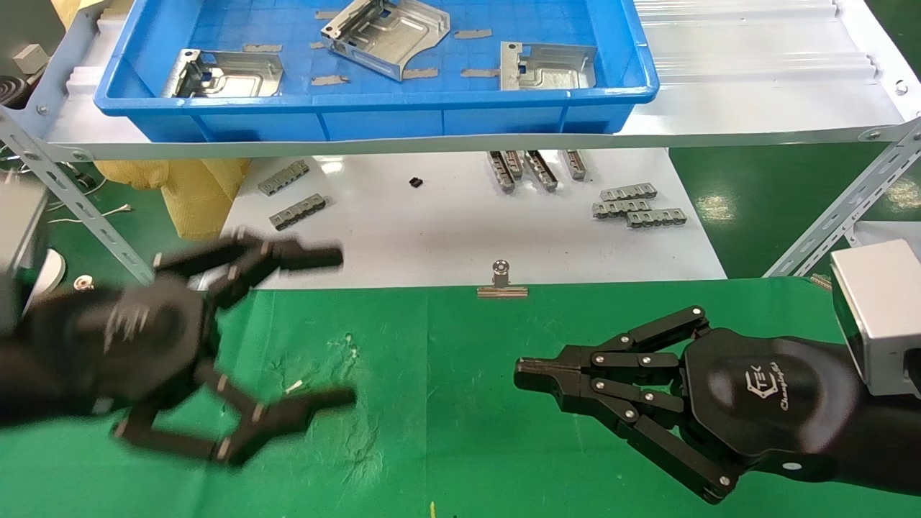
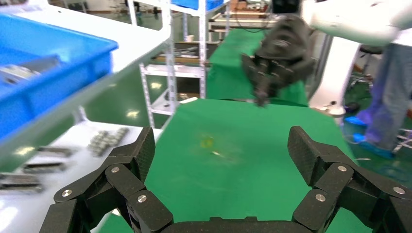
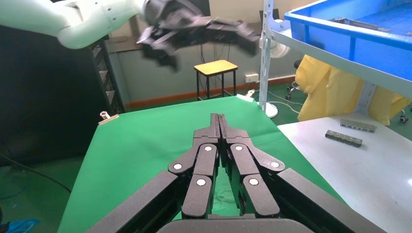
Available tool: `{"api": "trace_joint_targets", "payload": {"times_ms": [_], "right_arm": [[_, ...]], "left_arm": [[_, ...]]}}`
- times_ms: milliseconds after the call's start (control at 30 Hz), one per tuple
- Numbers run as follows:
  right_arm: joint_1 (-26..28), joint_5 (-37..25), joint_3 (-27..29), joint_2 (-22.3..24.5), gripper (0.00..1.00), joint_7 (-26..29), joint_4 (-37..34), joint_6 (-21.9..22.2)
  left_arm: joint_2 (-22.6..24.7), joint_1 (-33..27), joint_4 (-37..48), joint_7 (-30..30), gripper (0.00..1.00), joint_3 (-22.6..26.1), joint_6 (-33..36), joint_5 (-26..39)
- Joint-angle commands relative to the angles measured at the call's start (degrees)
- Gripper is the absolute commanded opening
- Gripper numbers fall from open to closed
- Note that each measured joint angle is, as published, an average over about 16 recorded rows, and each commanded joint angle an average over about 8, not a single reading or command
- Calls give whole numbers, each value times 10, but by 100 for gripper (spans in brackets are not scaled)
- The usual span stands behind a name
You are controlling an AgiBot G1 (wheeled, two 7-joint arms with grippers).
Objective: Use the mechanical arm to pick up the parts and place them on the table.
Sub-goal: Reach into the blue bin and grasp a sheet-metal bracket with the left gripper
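Three silver parts lie in the blue tray on the shelf: one at the left [image 1: 223, 74], one in the middle [image 1: 388, 32], one at the right [image 1: 547, 66]. My left gripper [image 1: 344, 327] [image 2: 223, 150] hovers blurred over the left of the green table [image 1: 446, 432], open wide with nothing between its fingers. High over the table's right side, my right gripper [image 1: 522, 374] [image 3: 218, 119] is shut and empty, pointing left. Each wrist view shows the other arm's gripper farther off: the right one [image 2: 277, 53] and the left one [image 3: 194, 26].
The blue tray [image 1: 374, 101] sits on a raised shelf with slanted metal struts [image 1: 72, 194] [image 1: 842, 208] at both sides. Below it a white board [image 1: 460, 230] carries small grey ridged bars [image 1: 637, 205] [image 1: 295, 194]. A binder clip [image 1: 501, 280] holds the cloth's far edge.
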Motion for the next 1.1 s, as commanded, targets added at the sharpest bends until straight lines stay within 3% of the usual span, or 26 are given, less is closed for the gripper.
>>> {"api": "trace_joint_targets", "payload": {"times_ms": [33, 267, 433, 600, 767, 833, 1033, 1100], "right_arm": [[0, 0, 0, 0, 0, 0, 0, 0], [0, 0, 0, 0, 0, 0, 0, 0], [0, 0, 0, 0, 0, 0, 0, 0], [0, 0, 0, 0, 0, 0, 0, 0], [0, 0, 0, 0, 0, 0, 0, 0], [0, 0, 0, 0, 13, 0, 0, 0], [0, 0, 0, 0, 88, 0, 0, 0], [0, 0, 0, 0, 100, 0, 0, 0]], "left_arm": [[10, -33, 6, -12, 100, 5, -8, 13], [134, -223, 205, -1, 100, 65, -56, 136], [229, -328, 377, 28, 100, 98, -147, 214], [307, -392, 509, 48, 100, 113, -265, 258], [359, -424, 592, 53, 99, 128, -342, 285], [369, -430, 612, 50, 84, 135, -363, 295], [378, -438, 634, 25, 11, 156, -400, 317], [379, -438, 634, 17, 0, 165, -404, 326]]}}
